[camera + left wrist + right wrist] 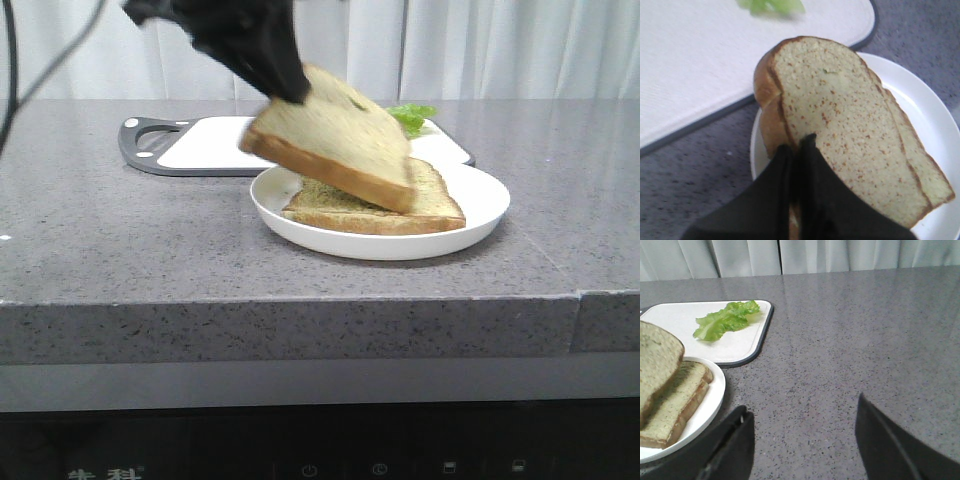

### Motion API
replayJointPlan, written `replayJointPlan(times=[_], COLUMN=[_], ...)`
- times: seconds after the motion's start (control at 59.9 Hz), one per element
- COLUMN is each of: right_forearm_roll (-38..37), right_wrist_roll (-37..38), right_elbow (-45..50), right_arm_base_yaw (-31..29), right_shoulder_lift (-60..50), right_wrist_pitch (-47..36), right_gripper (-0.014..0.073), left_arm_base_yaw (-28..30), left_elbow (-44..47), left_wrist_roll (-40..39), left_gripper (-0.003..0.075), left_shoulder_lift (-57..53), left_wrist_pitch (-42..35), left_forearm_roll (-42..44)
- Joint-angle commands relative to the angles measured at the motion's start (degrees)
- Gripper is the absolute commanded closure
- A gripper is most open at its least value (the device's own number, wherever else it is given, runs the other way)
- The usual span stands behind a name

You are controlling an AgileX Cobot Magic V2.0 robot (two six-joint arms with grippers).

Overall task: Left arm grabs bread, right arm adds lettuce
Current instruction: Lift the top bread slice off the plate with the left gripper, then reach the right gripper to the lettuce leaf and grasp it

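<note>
My left gripper (285, 85) has its jaws clamped on the thick golden-crusted bread slice (335, 145), tilted over the round white plate (480, 215); my right gripper (802, 440) hovers, jaws spread, above the grey desk (865, 340).

Your left pincer (285, 85) grips the bread (335, 140) by its upper corner, tilted above the white plate (300, 222) on the counter (120, 240). A second slice (420, 205) lies flat on that plate. Lettuce (412, 117) sits on the cutting board (200, 145) behind the plate.

Bright, even, diffuse lighting, soft faint shadow beneath the white plate (480, 215), mild sheen on the grey countertop (865, 330), motion blur on the left gripper (262, 52), lettuce (771, 6) out of focus in the left wrist view.
</note>
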Motion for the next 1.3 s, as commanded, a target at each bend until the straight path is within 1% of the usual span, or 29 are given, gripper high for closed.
replayJointPlan(times=[0.0, 0.084, 0.184, 0.2, 0.367, 0.518, 0.585, 0.718, 0.952, 1.119, 1.286], right_forearm_roll=[-0.5, -0.5, -0.5, -0.5, -0.5, -0.5, -0.5, -0.5, -0.5, -0.5, -0.5], right_wrist_roll=[-0.3, -0.3, -0.3, -0.3, -0.7, -1.9, -3.5, -7.2, -9.6, -14.0, -15.3], right_elbow=[-2.0, -2.0, -2.0, -2.1, -4.9, -10.4, -13.3, -20.5, -36.5, -50.6, -67.5], right_arm_base_yaw=[-0.2, -0.2, -0.2, -0.2, -0.1, 0.3, 1.3, 4.0, 7.8, 11.4, 13.7], right_shoulder_lift=[0.9, 1.2, 3.7, 4.6, 14.3, 25.1, 30.2, 41.4, 58.8, 70.6, 83.4], right_wrist_pitch=[-4.2, -4.2, -4.2, -4.3, -4.3, -4.8, -5.8, -9.3, -8.7, -5.0, 3.2], right_gripper=[0.0130, 0.0130, 0.0130, 0.0130, 0.0130, 0.0130, 0.0130, 0.0129, 0.0128, 0.0128, 0.0128], left_arm_base_yaw=[0.4, 0.4, 0.4, 0.4, 0.4, 0.4, 0.4, 0.4, 0.4, 0.4, 0.4], left_elbow=[-0.3, 2.5, 8.1, 9.3, 18.8, 27.5, 30.3, 34.3, 35.6, 35.6, 35.6], left_wrist_roll=[-5.8, -11.4, -19.7, -21.3, -32.0, -43.4, -44.8, -44.9, -44.9, -44.9, -44.9], left_gripper=[0.0741, 0.0741, 0.0741, 0.0741, 0.0741, 0.0741, 0.0741, 0.0741, 0.0741, 0.0741, 0.0741], left_shoulder_lift=[-6.1, -10.0, -16.3, -17.6, -27.8, -38.1, -42.0, -47.9, -51.1, -51.1, -51.1], left_wrist_pitch=[-5.5, -8.2, -11.2, -11.4, -13.1, -15.1, -15.1, -15.1, -14.9, -14.9, -14.8], left_forearm_roll=[8.1, 16.3, 25.4, 28.0, 40.2, 48.6, 49.6, 50.3, 50.3, 50.3, 50.3])
